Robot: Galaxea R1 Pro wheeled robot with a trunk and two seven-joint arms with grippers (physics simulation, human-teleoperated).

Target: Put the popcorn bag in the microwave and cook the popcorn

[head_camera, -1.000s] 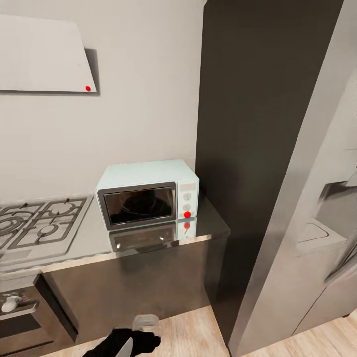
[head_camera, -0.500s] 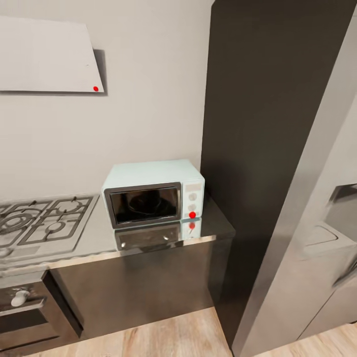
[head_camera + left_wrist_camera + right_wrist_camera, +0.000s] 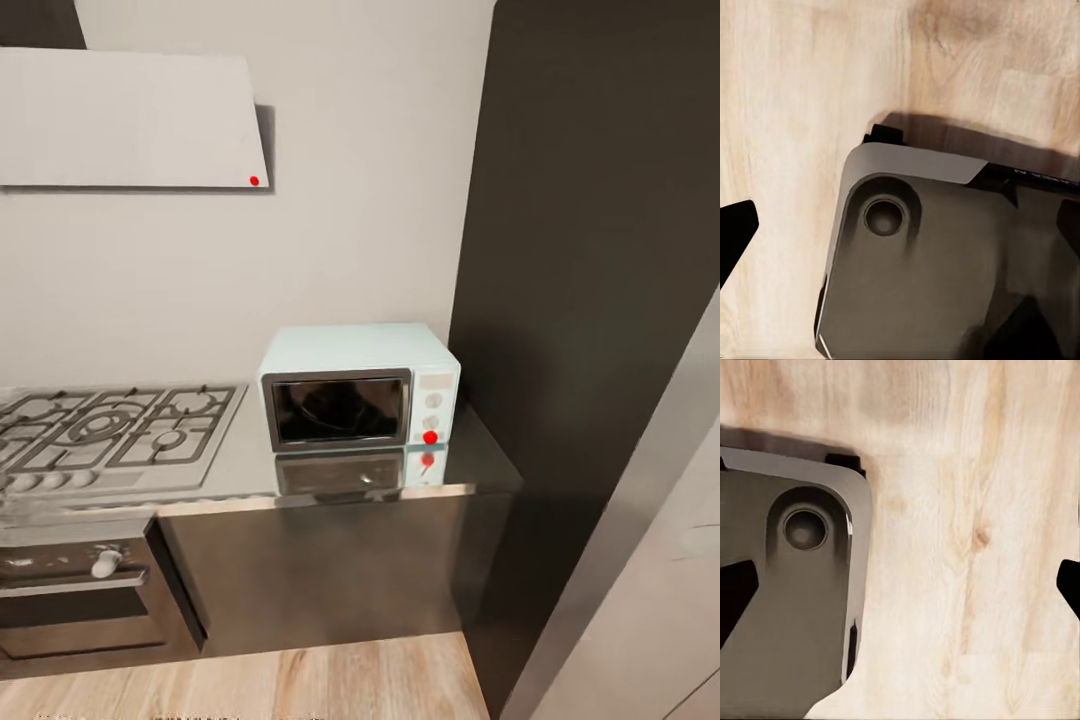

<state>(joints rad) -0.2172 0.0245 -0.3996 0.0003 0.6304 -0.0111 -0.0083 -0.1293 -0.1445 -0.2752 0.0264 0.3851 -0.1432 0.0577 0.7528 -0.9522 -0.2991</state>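
The pale mint-blue microwave (image 3: 358, 385) stands on the grey countertop (image 3: 240, 470) against the wall, its door shut and a red light (image 3: 430, 437) glowing beneath its two knobs. The popcorn bag and popcorn are out of view. In the left wrist view my left gripper (image 3: 900, 232) is open, hanging over the wood floor (image 3: 802, 112) and my own grey base (image 3: 930, 277). The right wrist view has my right gripper (image 3: 900, 589) open too, with nothing between its dark fingertips (image 3: 735, 592).
A gas hob (image 3: 110, 440) lies left of the microwave, above an oven (image 3: 90, 590) and under a flat grey hood (image 3: 130, 120). A tall dark cabinet (image 3: 600, 300) rises right of the counter. A grey appliance side (image 3: 640, 600) fills the near right.
The whole head view has swung, so the camera has moved: microwave, hob and hood sit further right in the picture. The dark gripper at the bottom edge a second ago has left it.
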